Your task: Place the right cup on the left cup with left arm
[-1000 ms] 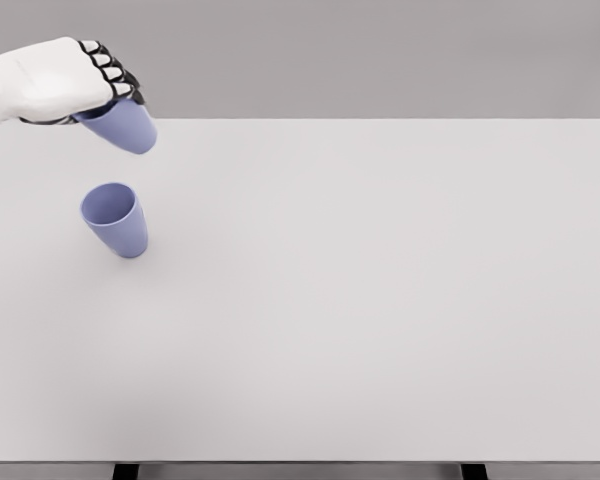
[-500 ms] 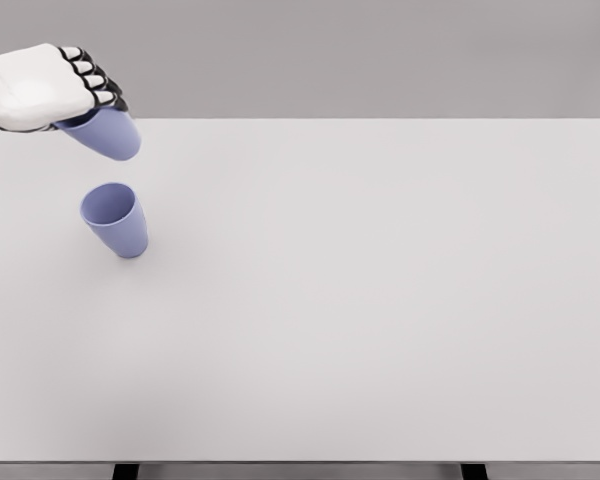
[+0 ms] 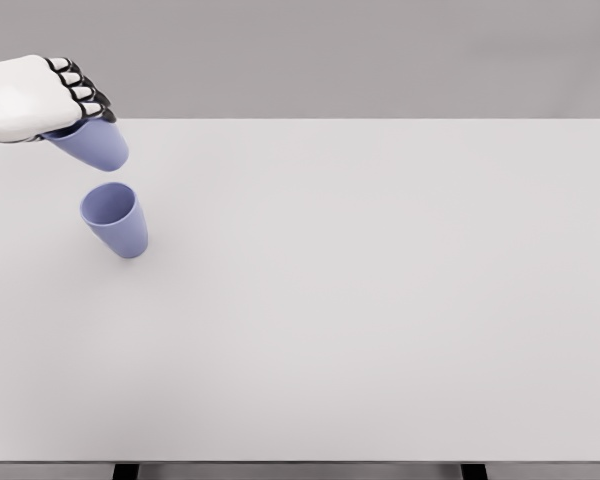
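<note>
White table [image 3: 380, 300] against grey backdrop [image 3: 380, 50]

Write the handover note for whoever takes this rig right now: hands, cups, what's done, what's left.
Left hand: shut on the held cup, raised at the table's far left.
Right hand: not in view.
Standing cup: upright on the table, mouth open, just below the held one in the head view.
Done: cup grasped and lifted.
Left: line it up over the standing cup, lower it in, release.
</note>
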Tool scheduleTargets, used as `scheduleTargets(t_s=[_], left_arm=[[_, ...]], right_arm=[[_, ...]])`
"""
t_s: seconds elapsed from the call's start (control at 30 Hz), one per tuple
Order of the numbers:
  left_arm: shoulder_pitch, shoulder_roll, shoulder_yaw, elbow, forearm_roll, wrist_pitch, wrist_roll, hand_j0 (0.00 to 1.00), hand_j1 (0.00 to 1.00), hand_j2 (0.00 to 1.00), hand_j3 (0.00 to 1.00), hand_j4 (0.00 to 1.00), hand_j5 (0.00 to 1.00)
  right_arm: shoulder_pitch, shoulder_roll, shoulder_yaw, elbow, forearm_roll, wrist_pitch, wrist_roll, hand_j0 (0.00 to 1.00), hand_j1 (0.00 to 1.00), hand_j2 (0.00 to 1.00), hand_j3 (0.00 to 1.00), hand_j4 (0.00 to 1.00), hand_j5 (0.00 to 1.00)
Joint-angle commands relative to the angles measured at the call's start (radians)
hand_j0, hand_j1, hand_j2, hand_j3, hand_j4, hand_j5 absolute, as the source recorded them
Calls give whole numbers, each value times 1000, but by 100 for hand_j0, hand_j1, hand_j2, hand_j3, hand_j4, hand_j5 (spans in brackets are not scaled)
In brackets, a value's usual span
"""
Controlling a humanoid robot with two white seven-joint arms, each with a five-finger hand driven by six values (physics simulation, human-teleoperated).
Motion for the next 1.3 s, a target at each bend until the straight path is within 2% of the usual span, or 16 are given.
scheduleTargets(t_s=[0.0, 0.73, 0.93, 1.27], left_arm=[[2, 17, 2, -13, 9, 2, 1, 78, 78, 78, 78, 78, 78], [55, 109, 2, -85, 64, 2, 1, 78, 78, 78, 78, 78, 78], [130, 128, 69, -126, 83, 2, 1, 78, 78, 78, 78, 78, 78], [143, 129, 71, -149, 83, 2, 1, 78, 78, 78, 78, 78, 78]], right_arm=[[0, 0, 0, 0, 0, 0, -1, 100, 100, 100, 100, 100, 100], [0, 0, 0, 0, 0, 0, -1, 100, 100, 100, 100, 100, 100], [0, 0, 0, 0, 0, 0, 0, 100, 100, 100, 100, 100, 100], [0, 0, 0, 1, 0, 0, -1, 100, 100, 100, 100, 100, 100]])
